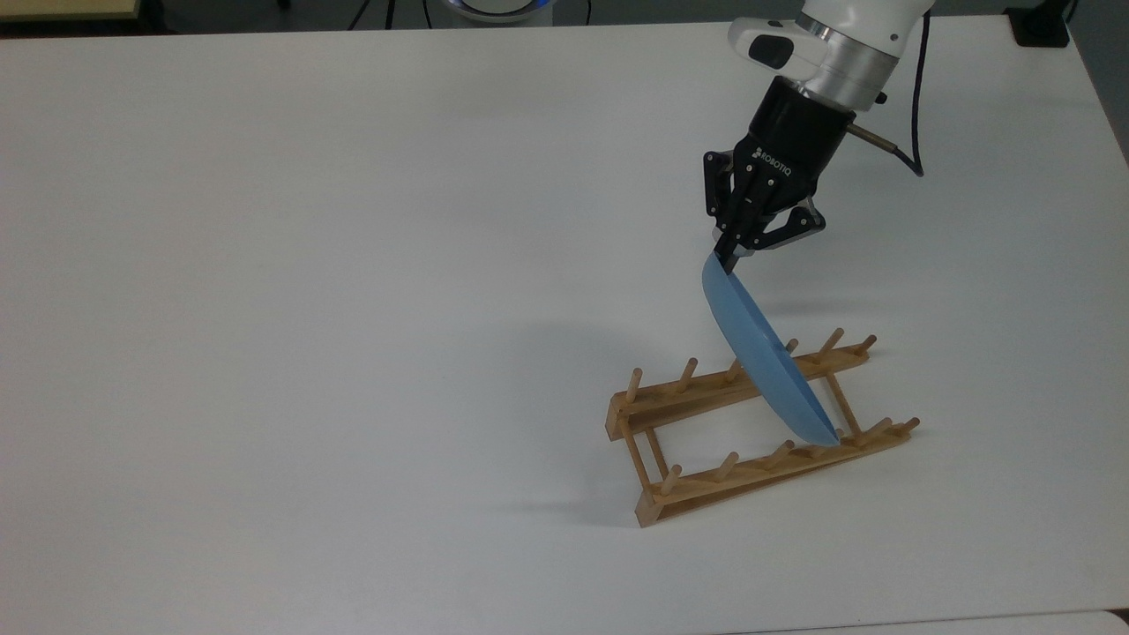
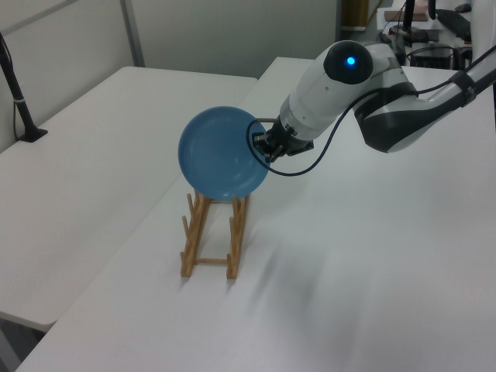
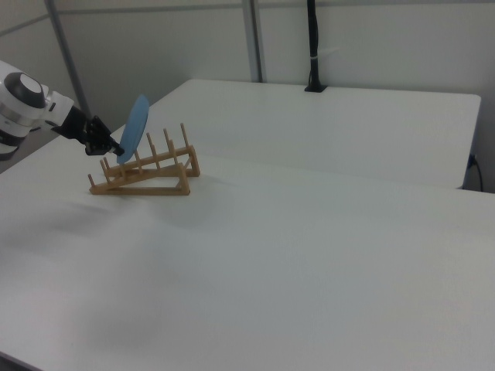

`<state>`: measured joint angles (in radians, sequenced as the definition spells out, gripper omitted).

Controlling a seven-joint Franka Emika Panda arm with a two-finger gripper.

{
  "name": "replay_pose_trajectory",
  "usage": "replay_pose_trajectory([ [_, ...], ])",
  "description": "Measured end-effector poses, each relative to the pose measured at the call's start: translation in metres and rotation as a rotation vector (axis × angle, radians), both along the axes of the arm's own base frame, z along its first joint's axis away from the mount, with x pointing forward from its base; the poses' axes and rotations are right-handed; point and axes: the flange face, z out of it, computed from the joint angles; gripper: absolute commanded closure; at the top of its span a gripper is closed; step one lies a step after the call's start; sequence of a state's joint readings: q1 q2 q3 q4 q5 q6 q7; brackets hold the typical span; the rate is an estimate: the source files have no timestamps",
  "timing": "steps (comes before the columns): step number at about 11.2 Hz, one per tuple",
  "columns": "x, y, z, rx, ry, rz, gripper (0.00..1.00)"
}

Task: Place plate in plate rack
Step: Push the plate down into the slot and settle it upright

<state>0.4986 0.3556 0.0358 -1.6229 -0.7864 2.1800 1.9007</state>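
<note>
The light-blue plate [image 1: 764, 354] stands on edge and leans, its lower rim down between the pegs near the top view's right end of the wooden plate rack [image 1: 706, 482]. My gripper [image 1: 726, 257] is shut on the plate's upper rim. In the left view the plate [image 2: 219, 153] faces the camera above the rack [image 2: 190, 240], with the gripper [image 2: 262, 147] pinching its right edge. In the right view the gripper [image 3: 113, 149] holds the plate [image 3: 137, 122] from the left, over the near end of the rack [image 3: 151, 175].
The rack stands on a wide white table [image 1: 353, 265]. A second white table [image 2: 85, 155] adjoins it in the left view. A black post [image 3: 312, 46] stands on the far table in the right view. A dark cable [image 1: 913, 132] trails from the wrist.
</note>
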Motion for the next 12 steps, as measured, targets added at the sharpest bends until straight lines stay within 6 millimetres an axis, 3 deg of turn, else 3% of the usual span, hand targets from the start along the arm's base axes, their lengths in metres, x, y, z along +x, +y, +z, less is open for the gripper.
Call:
replay_pose_trajectory([
  [12,0.01,0.0,0.004,0.174,0.074,-0.099,1.0],
])
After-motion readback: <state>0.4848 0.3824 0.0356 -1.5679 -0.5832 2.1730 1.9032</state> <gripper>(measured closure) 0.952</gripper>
